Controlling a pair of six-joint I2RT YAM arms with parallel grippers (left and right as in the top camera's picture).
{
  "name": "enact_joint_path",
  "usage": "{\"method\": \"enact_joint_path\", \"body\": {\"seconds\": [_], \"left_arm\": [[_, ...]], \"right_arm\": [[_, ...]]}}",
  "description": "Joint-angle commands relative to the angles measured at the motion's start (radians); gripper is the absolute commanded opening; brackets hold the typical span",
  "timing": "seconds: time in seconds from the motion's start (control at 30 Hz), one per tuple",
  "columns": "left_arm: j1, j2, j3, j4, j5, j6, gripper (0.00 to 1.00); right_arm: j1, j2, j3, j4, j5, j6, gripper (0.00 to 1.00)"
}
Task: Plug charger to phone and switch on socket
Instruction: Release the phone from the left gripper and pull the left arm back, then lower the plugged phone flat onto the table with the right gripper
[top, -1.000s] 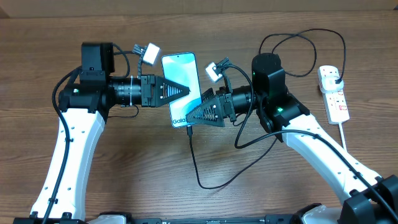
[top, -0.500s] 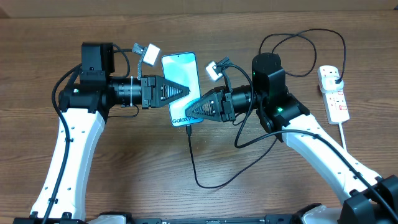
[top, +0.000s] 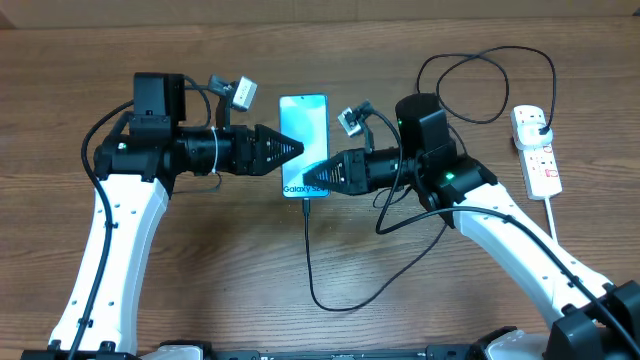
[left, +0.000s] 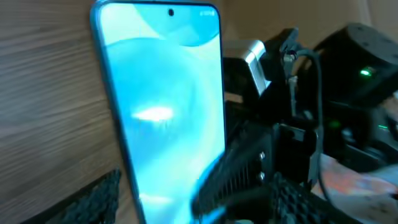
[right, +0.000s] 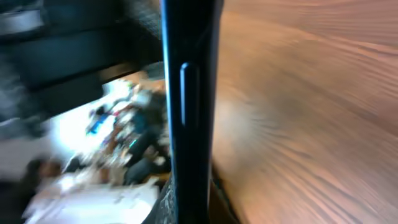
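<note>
Pinching the phone (top: 303, 125) near its 5 o'clock corner, the right hand (top: 313, 182) is closed down tight. Its wrist view shows the phone edge-on right in the middle, so I judge it grips the phone across its thin side. At the phone's 9 o'clock edge, the left hand (top: 299, 150) stands wide. Its fingers (left: 102, 194) sit far apart at the bottom corners of the wrist view, with the lit screen between them. Whether they touch the phone I cannot tell.

The phone is held above mid-desk with its screen up. The charger (top: 308, 260) leaves the short edge at 6 o'clock, loops low over the desk (top: 200, 290), and climbs back towards 3 o'clock. Its tip looks seated in the phone, so that step seems done or nearly so.

Well apart at 3 o'clock lies the socket (top: 544, 168), with the charger's white plug (top: 541, 124) in its far end. No hand is near it, and the switch is too small to read. Pressing it is likely what remains.
</note>
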Motion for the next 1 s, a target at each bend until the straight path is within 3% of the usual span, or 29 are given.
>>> {"method": "enact_joint_path", "body": {"seconds": [0.0, 0.07, 0.13, 0.3, 0.97], "left_arm": [[0.004, -0.015, 0.002, -0.026, -0.237, -0.027, 0.87], [0.004, -0.015, 0.002, -0.046, -0.372, -0.048, 0.89], [0.003, -0.015, 0.002, -0.067, -0.503, -0.052, 1.0], [0.003, -0.008, 0.0, -0.093, -0.689, -0.052, 1.0], [0.003, -0.007, 0.0, -0.089, -0.731, -0.051, 1.0]], "right_arm": [[-0.005, 0.001, 0.014, -0.057, 0.281, -0.052, 0.04], [-0.003, 0.013, 0.012, -0.078, 0.343, -0.056, 0.04], [-0.002, 0.032, 0.012, -0.078, 0.367, -0.056, 0.04], [0.015, 0.108, 0.012, -0.055, 0.378, -0.056, 0.04], [0.082, 0.42, 0.012, 0.146, 0.392, -0.026, 0.05]]}}
